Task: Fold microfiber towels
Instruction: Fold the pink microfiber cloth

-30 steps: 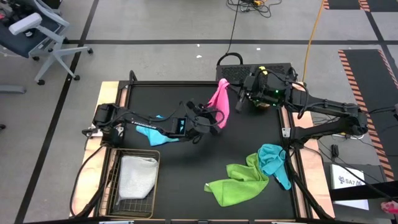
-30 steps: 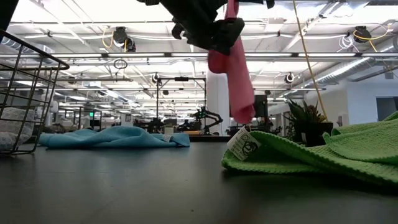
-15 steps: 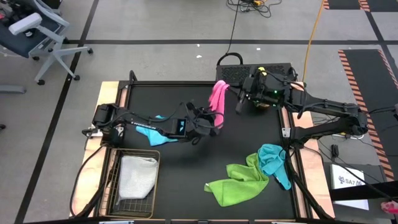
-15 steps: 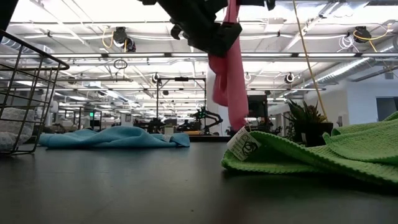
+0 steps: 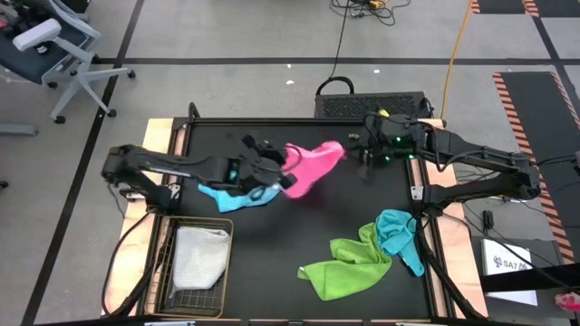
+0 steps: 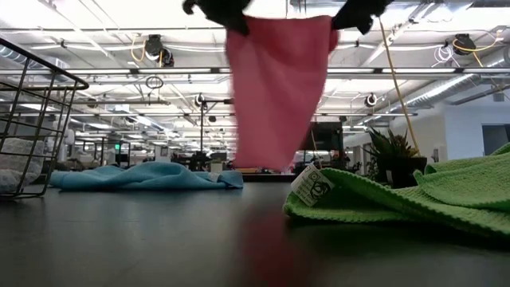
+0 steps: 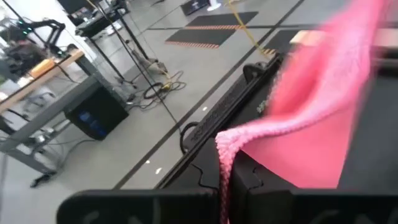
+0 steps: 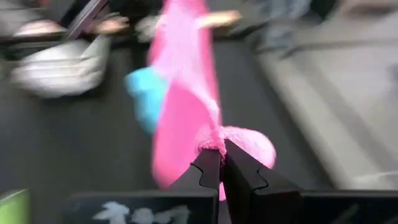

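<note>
Pink towel [image 5: 310, 168] now spread; wire basket [image 5: 169, 286] holds grey-white towel [image 5: 200, 254].

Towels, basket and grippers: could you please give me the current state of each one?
Pink towel: held in the air, stretched between both grippers.
Light blue towel: crumpled on the table.
Lime green towel: crumpled, unfolded.
Teal towel: bunched, partly on the lime green towel.
Pale grey-white towel: lying in the wire basket.
Left gripper: shut on the pink towel.
Right gripper: shut on the pink towel.
</note>
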